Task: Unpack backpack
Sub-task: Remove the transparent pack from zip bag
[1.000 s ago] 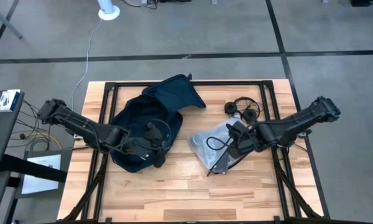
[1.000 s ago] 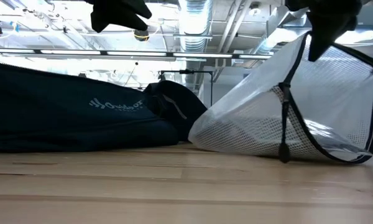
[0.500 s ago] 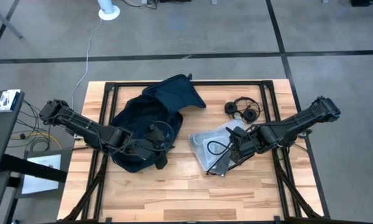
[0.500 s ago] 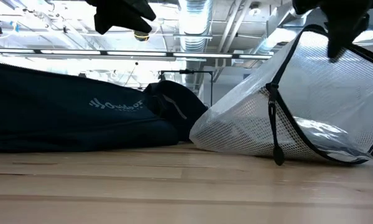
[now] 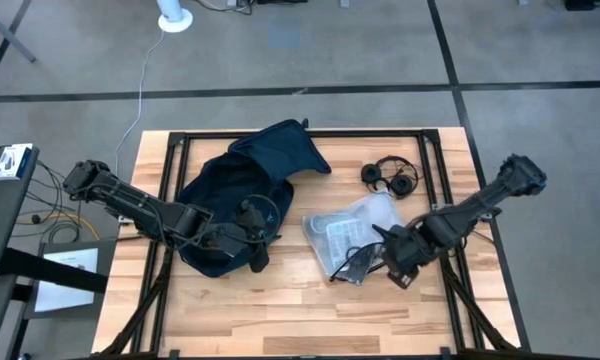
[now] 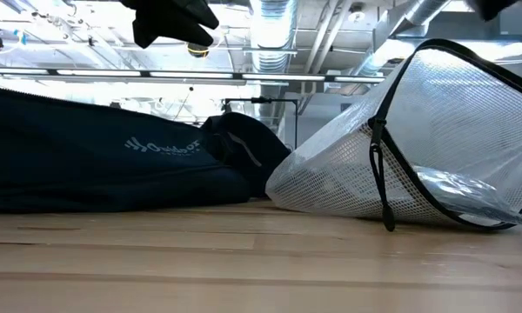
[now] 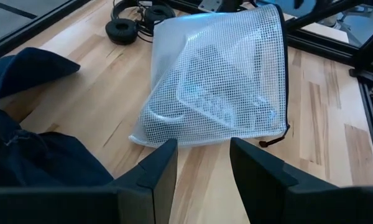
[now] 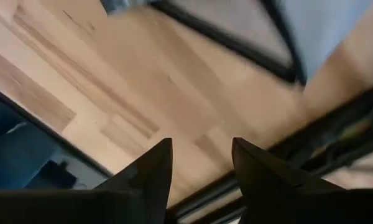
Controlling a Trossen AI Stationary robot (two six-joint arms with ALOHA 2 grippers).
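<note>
on the left half of the table (image 5: 280,320) lies the backpack (image 5: 235,190), slumped flat, its long axis running diagonally from the near-left corner of its body toward a flap that points at the far edge, near the table's middle. left gripper (image 5: 252,222) hovers directly over the backpack's near-right portion, close to what appears to be the opening; its 2 fingers stand spread with nothing between them, as the left wrist view confirms (image 7: 202,177). judgement: this arm is plainly the nearer of the 2, and any reach into the bag would go down and back toward the arm's own side.

right gripper (image 5: 398,266) sits well apart from the backpack, just beside the near-right edge of the clear mesh pouch (image 5: 350,235), which rests on the wood between the 2 arms. its fingers are parted over bare wood in the right wrist view (image 8: 199,168), gripping nothing. headphones (image 5: 390,176) lie beyond the pouch, toward the far right.
</note>
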